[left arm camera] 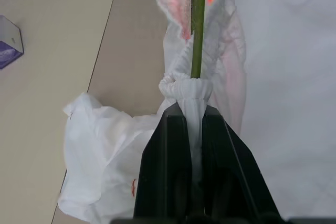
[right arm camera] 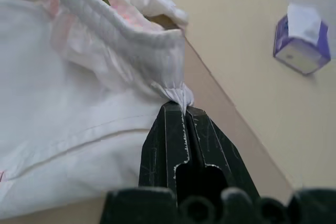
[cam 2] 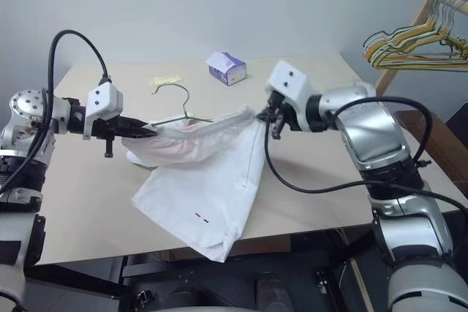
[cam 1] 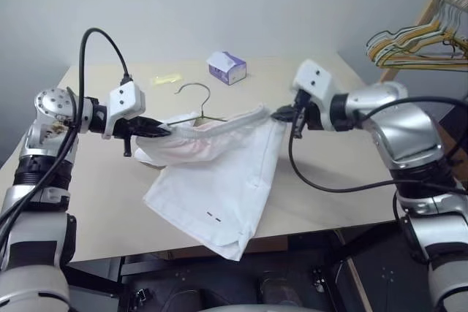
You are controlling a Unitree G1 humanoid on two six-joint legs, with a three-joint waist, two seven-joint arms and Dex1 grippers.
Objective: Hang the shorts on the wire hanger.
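Overhead, the left gripper [cam 1: 162, 131] and right gripper [cam 1: 281, 115] hold jaws clamped on the shorts' [cam 1: 219, 180] waistband ends, wire hanger [cam 1: 196, 111] inside, above the counter [cam 1: 95, 180].

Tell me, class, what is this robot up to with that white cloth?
The robot holds the white shorts stretched between its two arms above the table. The left claw is shut on one end of the waistband together with the wire hanger, and the right claw is shut on the other end. The hanger's hook sticks up behind the waistband, while the legs trail down over the table's front edge. A small tissue box sits further back.
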